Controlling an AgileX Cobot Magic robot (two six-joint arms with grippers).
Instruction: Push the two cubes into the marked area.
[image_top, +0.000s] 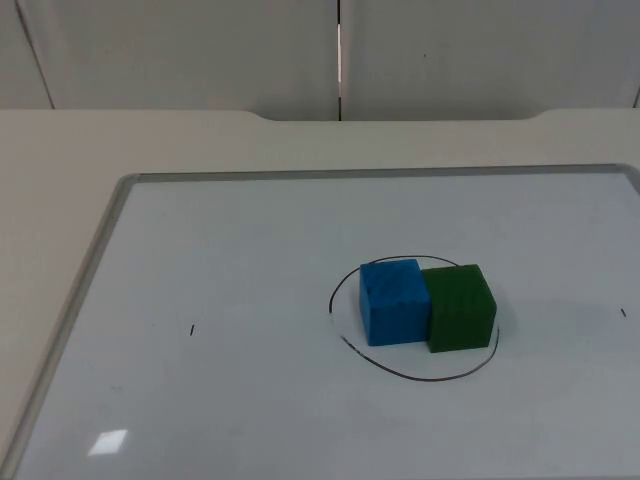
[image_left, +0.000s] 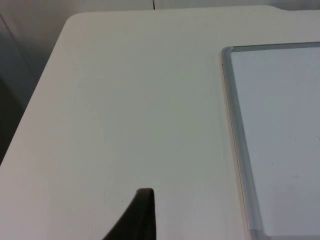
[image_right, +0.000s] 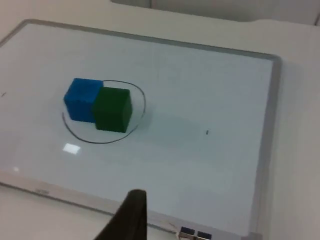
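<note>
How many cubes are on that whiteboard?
2: a blue cube and a green cube, touching side by side inside the drawn circle on the whiteboard.

the blue cube (image_top: 392, 300) and green cube (image_top: 460, 306) stand touching inside the drawn ring (image_top: 410, 372), apparently the only obstacles on the whiteboard (image_top: 200, 250), with open board all around them.

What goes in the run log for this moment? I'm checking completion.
blue cube: inside drawn circle, touching green cube | green cube: inside circle, at its edge | whiteboard | both arms: off the board, waiting
</note>
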